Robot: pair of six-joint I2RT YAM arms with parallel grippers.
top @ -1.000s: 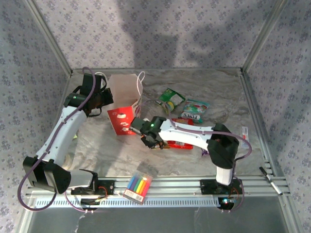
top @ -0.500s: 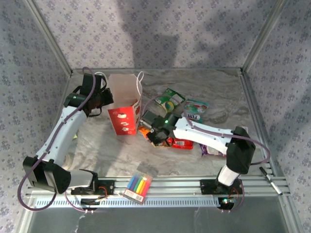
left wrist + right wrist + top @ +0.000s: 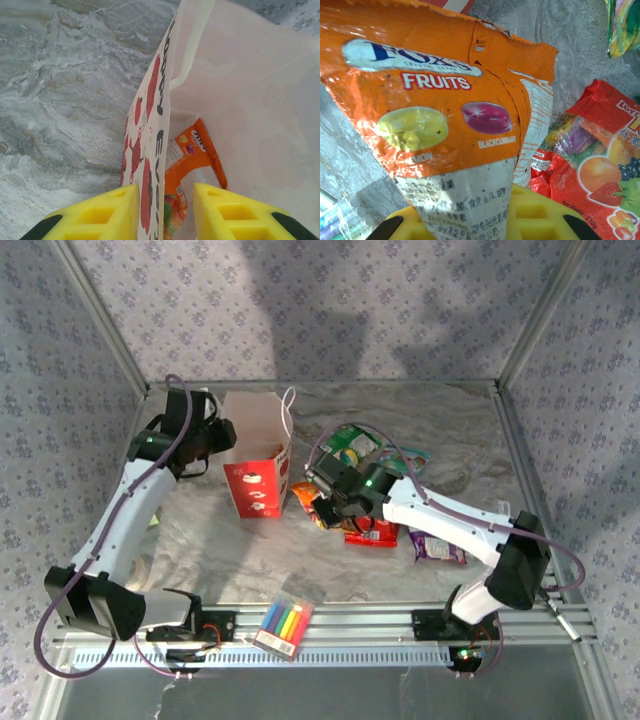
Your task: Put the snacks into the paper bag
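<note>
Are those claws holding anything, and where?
Right gripper pinches an orange packet by its white printed end. Left gripper straddles the bag wall, jaws apart, gripping nothing.

Orange packet [image 3: 445, 115] pinched between yellow fingers [image 3: 535, 220], red packet [image 3: 592, 165] at lower right, on marbled surface [image 3: 570, 30]

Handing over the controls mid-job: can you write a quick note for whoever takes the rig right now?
Left gripper: open, fingers straddling the left wall of the paper bag.
Right gripper: shut on the second orange packet, held just right of the bag.
Done: the first orange packet lies inside the bag.
Left: drop the held packet in, then bag the red packet, green packet, teal-white packet and purple packet, all lying right of the bag.
</note>
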